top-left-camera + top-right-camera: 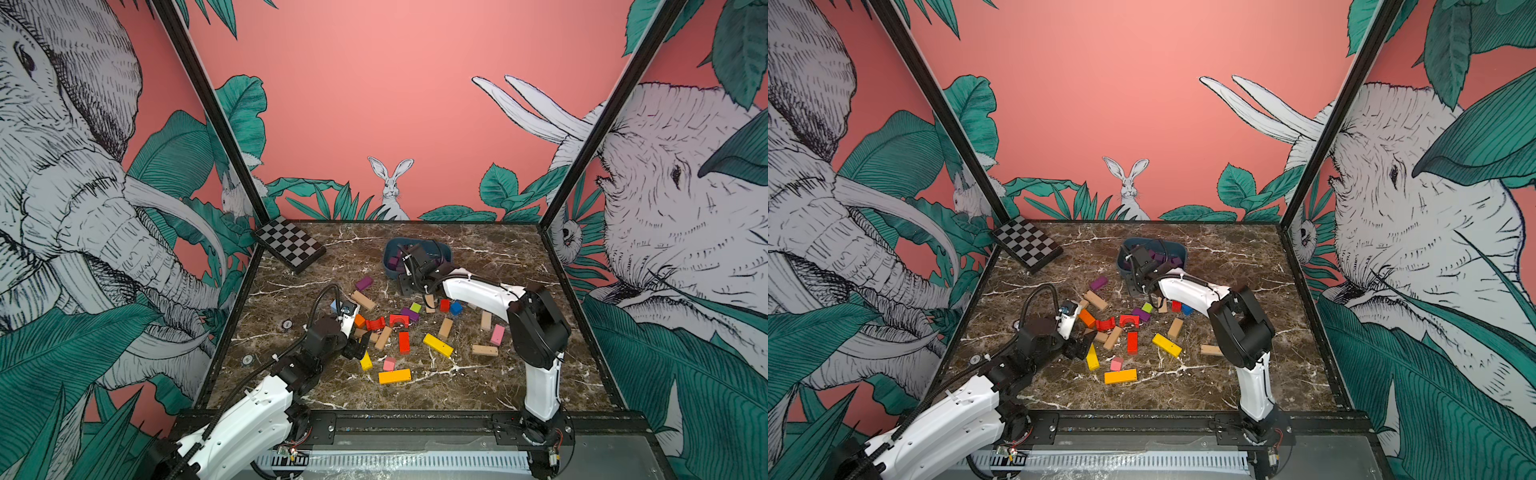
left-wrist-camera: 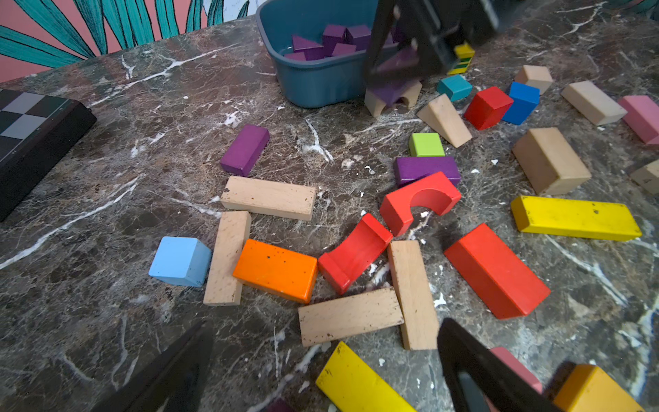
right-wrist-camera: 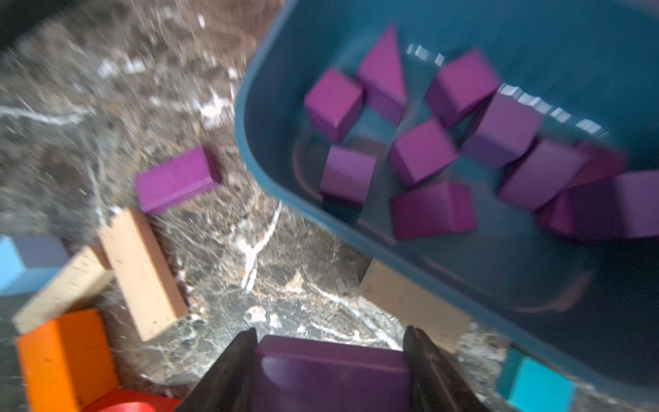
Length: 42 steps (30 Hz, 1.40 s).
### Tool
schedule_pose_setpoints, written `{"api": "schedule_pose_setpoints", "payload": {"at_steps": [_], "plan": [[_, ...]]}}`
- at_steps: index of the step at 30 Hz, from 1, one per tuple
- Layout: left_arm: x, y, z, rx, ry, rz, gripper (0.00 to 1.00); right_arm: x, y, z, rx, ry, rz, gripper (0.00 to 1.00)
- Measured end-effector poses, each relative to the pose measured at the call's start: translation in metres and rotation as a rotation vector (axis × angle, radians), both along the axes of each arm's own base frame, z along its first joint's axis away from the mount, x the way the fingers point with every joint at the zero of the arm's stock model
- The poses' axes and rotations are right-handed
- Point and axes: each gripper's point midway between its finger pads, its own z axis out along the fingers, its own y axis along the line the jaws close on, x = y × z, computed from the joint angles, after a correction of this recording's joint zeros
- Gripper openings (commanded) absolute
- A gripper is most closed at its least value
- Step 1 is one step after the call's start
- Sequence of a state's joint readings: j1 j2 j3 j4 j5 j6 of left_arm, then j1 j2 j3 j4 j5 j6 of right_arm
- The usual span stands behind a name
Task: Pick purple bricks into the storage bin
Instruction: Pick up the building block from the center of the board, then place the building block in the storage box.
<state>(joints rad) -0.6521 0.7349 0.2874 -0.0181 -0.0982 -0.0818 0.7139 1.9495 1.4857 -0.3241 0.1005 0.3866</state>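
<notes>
Right wrist: right hand (image 3: 330,342) clamps purple brick (image 3: 331,374) near storage bin (image 3: 271,107) rim; left hand (image 2: 321,360) gapes wide.

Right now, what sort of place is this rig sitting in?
Probably a staged robot data-collection booth, not a real room: printed jungle-mural walls, a marble-look tabletop strewn with toy blocks, and a left arm and right arm mounted at a front rail.

I see the checkerboard slab (image 1: 289,245) lying in the far left corner of the marble tabletop (image 1: 498,386). Mid-table, loose blocks lie scattered. Two red arches (image 2: 420,199) sit just beside each other, and an orange block (image 2: 276,269) rests against a tan bar (image 2: 228,257). A light blue cube (image 2: 180,260) is on that bar's other side. There is also a green cube (image 2: 426,144) and a long yellow bar (image 2: 576,217). A pink block (image 1: 497,334) lies off to the right.
</notes>
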Motion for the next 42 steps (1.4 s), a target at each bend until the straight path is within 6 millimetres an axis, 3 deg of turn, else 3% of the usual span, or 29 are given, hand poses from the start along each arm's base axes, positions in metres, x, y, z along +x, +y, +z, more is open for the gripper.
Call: {"api": "schedule_pose_setpoints", "payload": {"at_steps": [4,9,11,15,21,28,42], "plan": [[0.000,0.000,0.001,-0.002,-0.003,0.000,0.99,0.029,-0.009,0.037,0.049,-0.072,-0.041,0.31],[0.000,0.000,0.001,-0.004,-0.006,0.001,0.99,0.067,-0.015,0.057,0.100,-0.137,-0.117,0.31],[0.000,0.001,0.002,-0.004,-0.008,0.003,0.99,0.081,-0.012,0.049,0.108,-0.136,-0.143,0.31],[0.001,0.002,0.002,-0.001,-0.011,0.009,0.99,0.100,0.000,0.011,0.102,-0.095,-0.172,0.31],[0.001,0.003,0.003,-0.003,-0.017,0.014,0.99,0.107,0.009,-0.038,0.079,-0.016,-0.190,0.34],[0.001,0.004,0.001,0.001,-0.015,0.016,0.99,0.113,0.017,-0.027,0.112,-0.032,-0.194,0.48],[0.000,0.004,0.007,-0.013,-0.034,0.017,0.99,0.109,0.017,-0.025,0.089,-0.029,-0.168,0.74]]}}
